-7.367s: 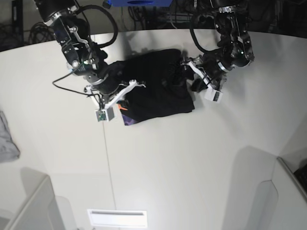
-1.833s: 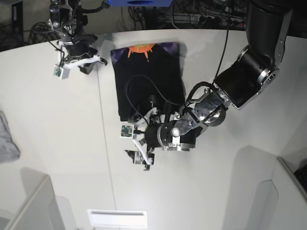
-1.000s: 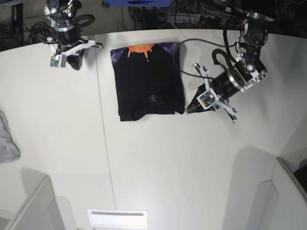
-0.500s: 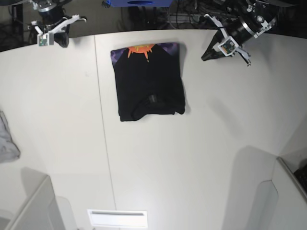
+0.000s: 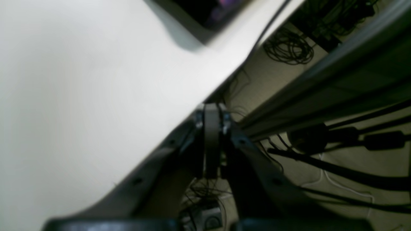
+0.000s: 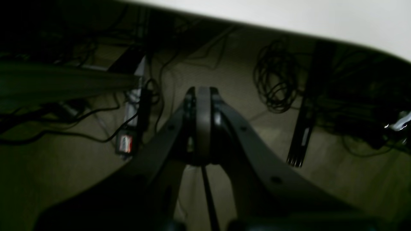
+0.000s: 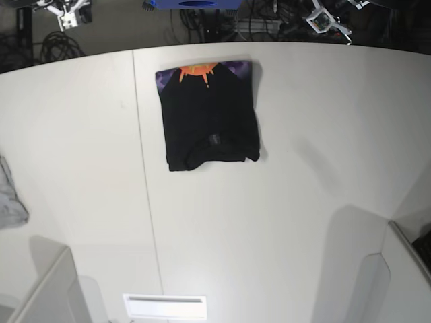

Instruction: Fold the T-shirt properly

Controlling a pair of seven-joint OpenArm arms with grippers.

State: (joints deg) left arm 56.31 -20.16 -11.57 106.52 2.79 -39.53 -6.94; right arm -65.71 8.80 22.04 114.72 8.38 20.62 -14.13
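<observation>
No text, label, brand or number can be read in any view. The T-shirt bears only an orange-and-purple graphic, without letters. A small red-and-white tag on a floor device is too blurred to read.

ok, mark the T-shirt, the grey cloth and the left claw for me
T-shirt [image 7: 211, 124]: base view, middle of the folded black panel.
grey cloth [image 7: 9, 199]: base view, its visible part at the table's left edge.
left claw [image 5: 211, 146]: left wrist view, between the shut fingertips.

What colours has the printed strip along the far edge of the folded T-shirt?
Orange on purple; the T-shirt is otherwise black. The base view shows it best.
</observation>
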